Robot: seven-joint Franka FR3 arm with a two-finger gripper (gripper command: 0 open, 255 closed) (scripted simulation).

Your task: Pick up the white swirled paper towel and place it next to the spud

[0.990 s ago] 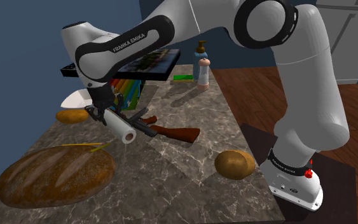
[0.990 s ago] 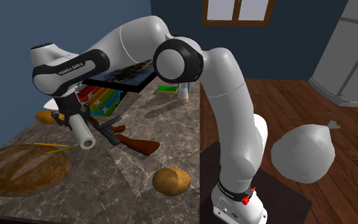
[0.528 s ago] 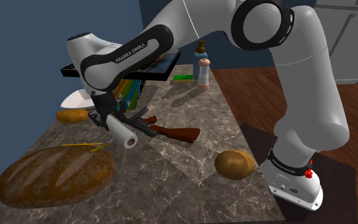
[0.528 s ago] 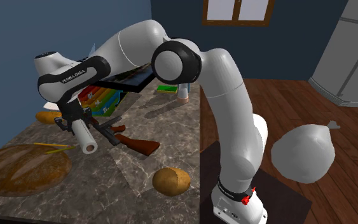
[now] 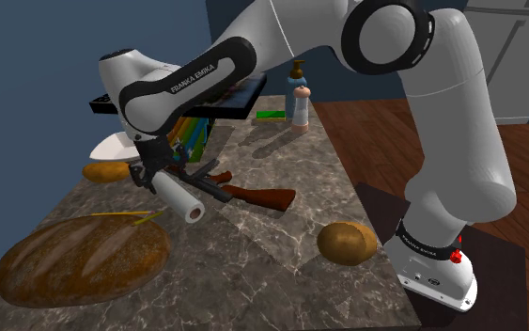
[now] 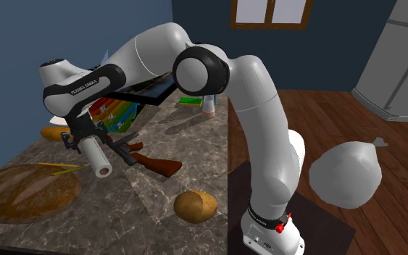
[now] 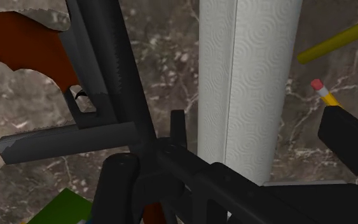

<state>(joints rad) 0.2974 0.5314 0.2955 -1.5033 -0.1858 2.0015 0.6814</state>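
- The black two-finger claw (image 5: 157,177) was open around one end of the white swirl-embossed paper towel roll (image 5: 179,195), not gripping it.
- The roll lay on the dark veined marble counter (image 5: 272,273), slanted, with its free end toward the shoulder view's lower right.
- Just beneath and beside the claw lay a black rifle with a reddish-brown stock (image 5: 253,196).
- Thin yellow pencils (image 5: 132,217) lay on the counter near the roll, on the side away from the rifle.
- A large brown crusty loaf (image 5: 82,260) rested beyond the pencils, at the shoulder view's lower left.
- The brown oval spud (image 5: 347,243) sat near the counter's edge by the stand, well apart from the roll, with the rifle's stock lying between them.
- Behind the claw stood a rainbow-striped object (image 5: 192,136), and farther back a pump bottle (image 5: 300,99).
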